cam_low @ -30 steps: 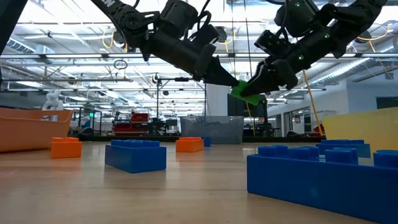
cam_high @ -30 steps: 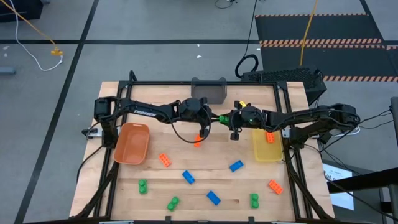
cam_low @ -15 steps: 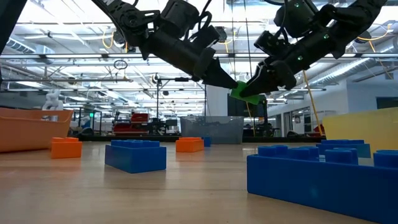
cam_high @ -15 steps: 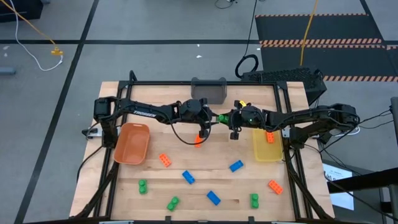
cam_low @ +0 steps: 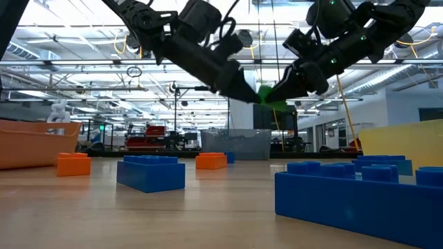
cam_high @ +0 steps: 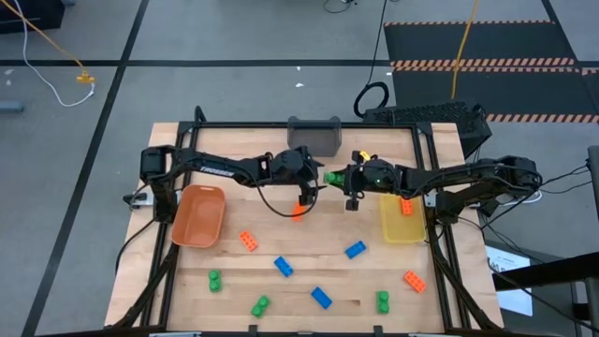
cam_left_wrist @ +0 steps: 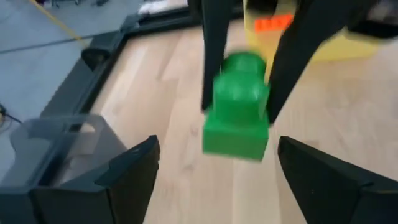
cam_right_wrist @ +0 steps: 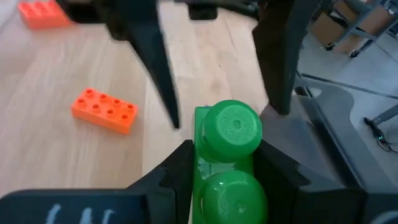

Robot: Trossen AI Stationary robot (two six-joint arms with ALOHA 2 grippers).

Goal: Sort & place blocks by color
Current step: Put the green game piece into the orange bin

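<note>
Mid-air above the table's centre, the right gripper (cam_right_wrist: 225, 163) clamps a green block (cam_high: 333, 176). The left gripper (cam_left_wrist: 214, 158), at nine o'clock, gapes empty (a handover). A weak grip could drop it.

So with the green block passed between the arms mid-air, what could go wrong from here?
1. The left gripper has its jaws open, so only the right gripper holds the green block; a weak pinch could drop it onto the table.
2. The two grippers sit very close together, so pulling away could clip one another.
3. The grey bin lies just behind; a swing might knock it.
</note>
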